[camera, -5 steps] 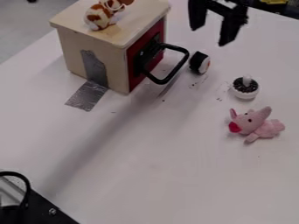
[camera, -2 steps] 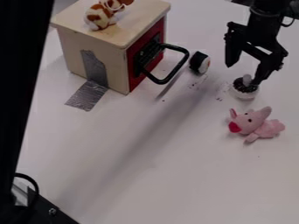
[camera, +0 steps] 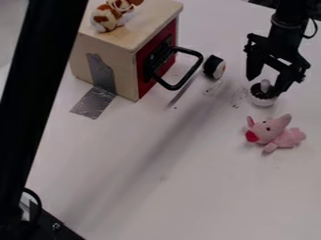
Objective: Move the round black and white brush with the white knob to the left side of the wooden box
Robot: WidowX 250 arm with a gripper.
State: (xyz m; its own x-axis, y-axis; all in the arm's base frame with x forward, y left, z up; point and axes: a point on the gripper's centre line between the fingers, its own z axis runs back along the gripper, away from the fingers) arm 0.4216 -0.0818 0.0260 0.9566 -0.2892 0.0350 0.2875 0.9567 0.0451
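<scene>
Camera view, nearest part: a black beam (camera: 42, 70) slants along the left side, with a dark plate (camera: 47, 228) at the lower corner.
Bench (camera: 207, 187): pale, carrying everything else here.
Pink plush (camera: 272, 131): lies just this side of the white cup, its red snout toward the view's left.
White cup (camera: 263, 101): sits on the bench beneath the gripper, beyond the pink plush.
Cup's direction: appears upright, dark top facing up; being round, it shows no long axis across the bench. Its pale knob (camera: 265, 86) stands up from the middle, marking the vertical axis.
Gripper (camera: 266, 86): released, fingers parted about the knob; one fingertip overlaps the cup's right side in view. Contact, I cannot tell.
Good handling: the step seems to be getting a hold on the cup. I would centre the knob between the fingers, check the depth, then close gently and evenly; an off-centre squeeze could tip or skid the cup. Lifting straight up should suit its upright pose, without brushing the pink plush.
Black-and-white toy (camera: 214, 67): rests apart from the gripper, near the box handle (camera: 189, 74).
Wooden box (camera: 128, 61): has a red front and silver tape (camera: 94, 102) down one side.
Brown-and-white plush (camera: 110, 18): lies on the box's top.
</scene>
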